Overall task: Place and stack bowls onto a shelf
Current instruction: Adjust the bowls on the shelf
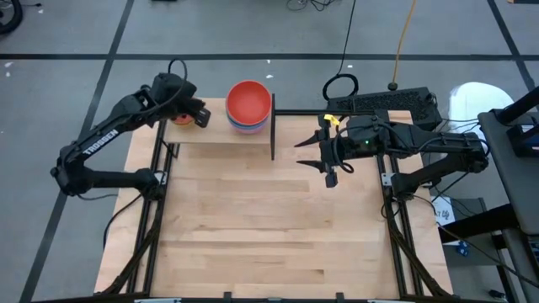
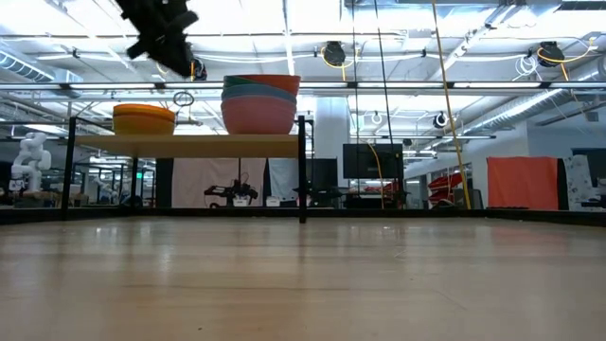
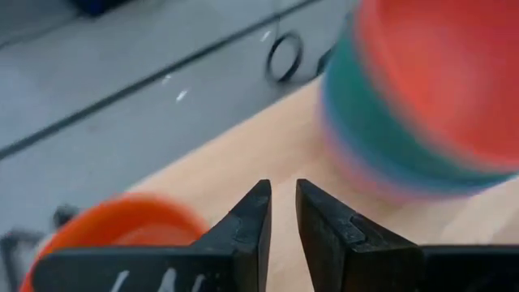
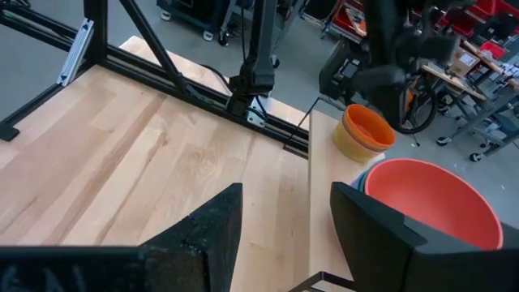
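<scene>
Shelf (image 1: 221, 145) is set at the table's (image 1: 269, 236) far left corner, carrying 2 stacks: larger bowls (image 1: 249, 107), red uppermost, at its right end, smaller bowls (image 2: 144, 118), orange uppermost, at its left. Left gripper (image 3: 281, 221) is held above the small stack, nearly closed, gripping nothing. Right gripper (image 4: 284, 231) is held released beside the shelf's right edge.

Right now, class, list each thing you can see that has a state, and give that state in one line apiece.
Large bowl stack: nested on the shelf, red bowl on top.
Small bowl stack: nested on the shelf, orange on top.
Shelf: holds both stacks, apart from each other.
Left gripper: nearly shut, empty, above the small stack.
Right gripper: open, empty, over the table.
</scene>
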Controlling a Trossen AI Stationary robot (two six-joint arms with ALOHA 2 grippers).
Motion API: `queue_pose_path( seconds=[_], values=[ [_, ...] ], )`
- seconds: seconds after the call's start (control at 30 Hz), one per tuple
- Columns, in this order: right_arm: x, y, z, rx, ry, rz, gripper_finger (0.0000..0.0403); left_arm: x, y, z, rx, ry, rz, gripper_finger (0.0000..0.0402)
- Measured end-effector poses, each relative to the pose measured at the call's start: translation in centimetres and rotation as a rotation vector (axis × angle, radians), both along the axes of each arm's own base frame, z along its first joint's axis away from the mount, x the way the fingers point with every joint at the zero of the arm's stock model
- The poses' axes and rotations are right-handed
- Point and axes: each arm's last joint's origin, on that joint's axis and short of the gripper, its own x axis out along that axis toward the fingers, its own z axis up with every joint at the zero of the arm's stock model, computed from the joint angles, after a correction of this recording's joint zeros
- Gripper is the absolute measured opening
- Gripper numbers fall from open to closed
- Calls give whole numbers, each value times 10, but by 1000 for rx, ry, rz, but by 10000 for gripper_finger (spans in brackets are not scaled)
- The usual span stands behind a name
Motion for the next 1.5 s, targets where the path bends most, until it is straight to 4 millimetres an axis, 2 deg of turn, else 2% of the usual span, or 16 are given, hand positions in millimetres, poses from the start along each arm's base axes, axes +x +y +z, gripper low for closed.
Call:
queue_pose_path(
  seconds=[0.13,0.27,0.43,0.63,0.9,1.2,1.37,1.5],
  values=[
    [1,-6,0,-2,-6,-26,183,16,-6,17,72,-169,-165,66],
    [12,-17,4,9,-96,-175,183,30,-8,32,196,-307,-309,67],
    [35,-38,-3,33,-148,-256,183,47,-7,35,214,-392,-372,67],
    [66,-63,-25,-39,-115,-285,183,69,-3,19,156,-344,-425,67],
    [92,-103,-48,-76,-143,-375,183,91,-1,1,164,-251,-510,67],
    [106,-148,-81,-72,-76,-472,183,95,1,-4,172,-223,-525,67],
    [110,-161,-96,-66,-41,-494,183,93,1,-2,179,-225,-527,67],
    [113,-168,-104,-32,-27,-438,183,93,0,-2,180,-221,-529,67]
  ],
)
